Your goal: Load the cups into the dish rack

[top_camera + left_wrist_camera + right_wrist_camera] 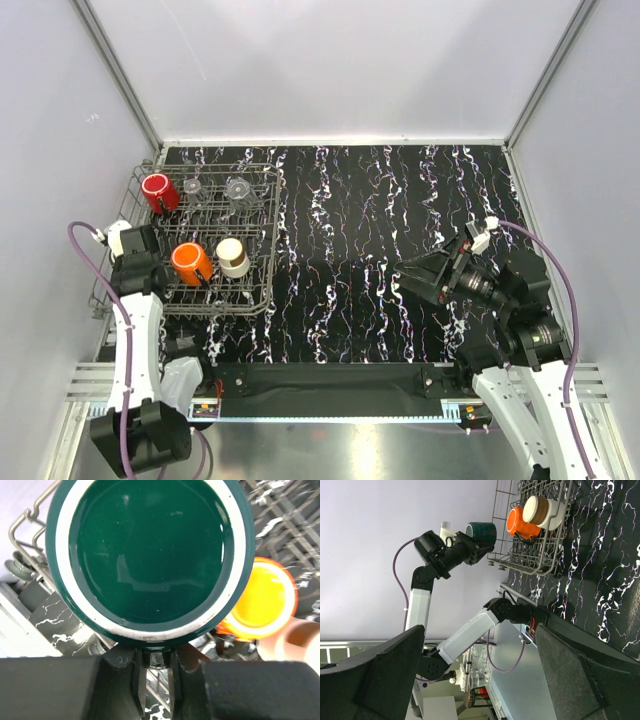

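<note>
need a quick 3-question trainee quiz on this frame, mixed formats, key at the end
1. True or false: the left tool is shut on the handle of the dark green cup.
2. How many cups sit in the dish rack in the top view?
3. The right tool is: A) open and empty, over the table; B) holding a cup; C) shut on a rack wire.

Key
1. True.
2. Five: red cup, two clear cups, orange cup, cream cup.
3. A.
</note>
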Tool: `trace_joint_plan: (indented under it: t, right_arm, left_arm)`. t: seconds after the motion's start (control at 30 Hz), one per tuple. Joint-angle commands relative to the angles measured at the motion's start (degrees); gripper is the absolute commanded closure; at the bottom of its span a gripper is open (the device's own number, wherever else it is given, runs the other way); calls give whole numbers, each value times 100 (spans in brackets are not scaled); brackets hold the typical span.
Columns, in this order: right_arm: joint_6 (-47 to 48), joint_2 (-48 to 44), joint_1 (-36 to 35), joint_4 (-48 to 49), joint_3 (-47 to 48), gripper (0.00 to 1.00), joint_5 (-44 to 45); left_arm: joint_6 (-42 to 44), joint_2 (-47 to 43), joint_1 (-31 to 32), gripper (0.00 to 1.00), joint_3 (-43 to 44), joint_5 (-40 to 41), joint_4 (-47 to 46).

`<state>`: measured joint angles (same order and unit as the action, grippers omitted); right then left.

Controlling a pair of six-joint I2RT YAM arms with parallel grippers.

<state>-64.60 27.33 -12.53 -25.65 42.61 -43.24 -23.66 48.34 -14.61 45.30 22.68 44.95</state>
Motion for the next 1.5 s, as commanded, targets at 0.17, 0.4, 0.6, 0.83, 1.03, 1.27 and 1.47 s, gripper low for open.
trace_joint_plan:
  t: [0.17,0.4,0.6,0.83,1.03,1.27,1.47]
  right_arm:
    - [316,-62,-12,-265,177,0,-202]
    - [237,44,-12,-116,248,0,-184]
    - [185,-53,-12,-134,169,0,-123]
    - [158,140,-12,7,195,0,-123]
    - [176,229,-12,51,292,0,-97]
    - [167,237,-12,86,204,0,-97]
    - [141,290,-12,148,195,0,-123]
  left_arm:
    - [46,527,-384,100,-91,334,-1321]
    - [-139,1257,-604,100,-188,-9,-1489]
    - [-157,1292,-701,100,-478,-229,-1937]
    - [-139,1714,-762,100,-504,-194,-2060]
    - [-165,1986,-850,100,-522,-404,-2139]
    - [-218,2206,-903,100,-452,-466,-2087]
    - [-262,2329,-938,95,-443,-483,-2069]
